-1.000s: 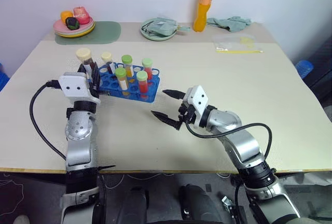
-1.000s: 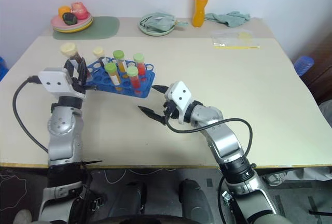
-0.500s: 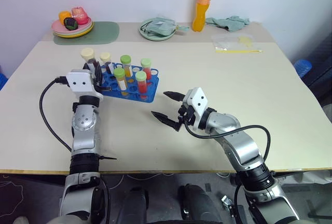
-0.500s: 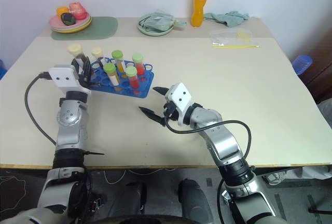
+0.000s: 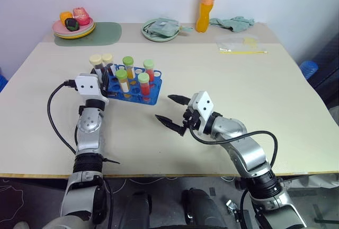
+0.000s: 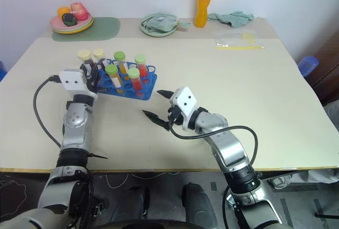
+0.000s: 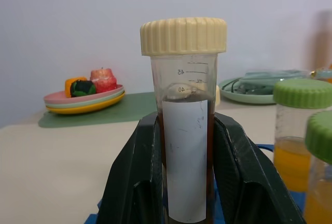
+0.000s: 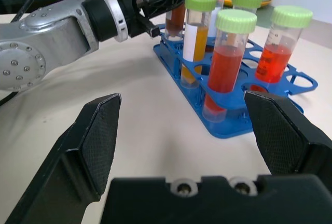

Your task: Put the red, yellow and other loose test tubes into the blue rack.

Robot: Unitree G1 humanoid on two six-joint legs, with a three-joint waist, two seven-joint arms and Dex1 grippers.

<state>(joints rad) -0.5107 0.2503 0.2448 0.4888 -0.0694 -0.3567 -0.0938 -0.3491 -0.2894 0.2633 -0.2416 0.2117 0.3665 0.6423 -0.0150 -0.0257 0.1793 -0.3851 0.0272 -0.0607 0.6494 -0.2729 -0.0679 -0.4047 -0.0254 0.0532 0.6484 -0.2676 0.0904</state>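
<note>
- Your left gripper (image 7: 184, 182) is clamped on the clear plastic dark-maroon test tube with the cream cap (image 7: 183, 110) at the bright blue plastic rack (image 5: 132, 90)'s left end — light, stiff, likely slippery; grip the labelled mid-body.
- Your right gripper (image 5: 173, 111) stands wide and empty, near the rack's right end.

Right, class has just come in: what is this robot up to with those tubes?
The robot is filling the blue rack with test tubes. Its left gripper is shut on the dark maroon tube with a cream cap, holding it upright at the rack's left end. Several capped tubes, red and yellow among them, already stand in the rack. The right gripper waits open and empty over the table, to the right of the rack.
</note>
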